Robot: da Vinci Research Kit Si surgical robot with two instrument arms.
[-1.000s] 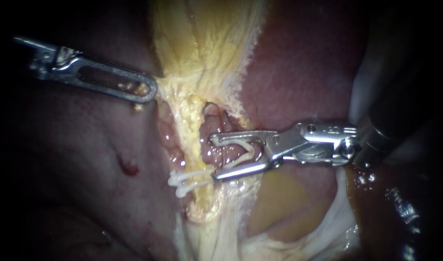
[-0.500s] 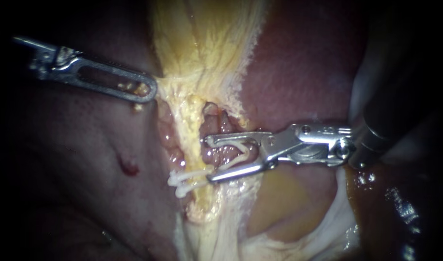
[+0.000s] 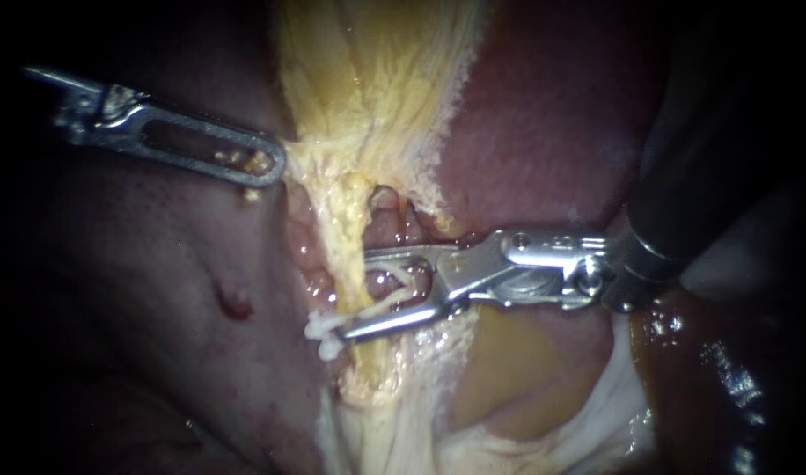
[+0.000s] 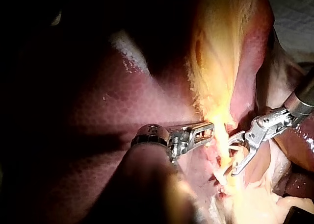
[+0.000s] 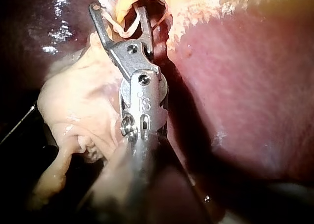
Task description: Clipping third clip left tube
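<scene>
Your right instrument (image 3: pixel 354 295) straddles a tube (image 3: pixel 394 230).
Its parted jaws hold a clip (image 3: pixel 392 292); your left instrument (image 3: pixel 275 167) clamps yellow tissue (image 3: pixel 368 97).

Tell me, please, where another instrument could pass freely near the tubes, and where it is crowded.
Free: the bare liver below the left instrument, and the liver patch above the right instrument. Crowded: its jaws, holding a clip, straddle the tube beside the placed clips and yellow tissue.
</scene>
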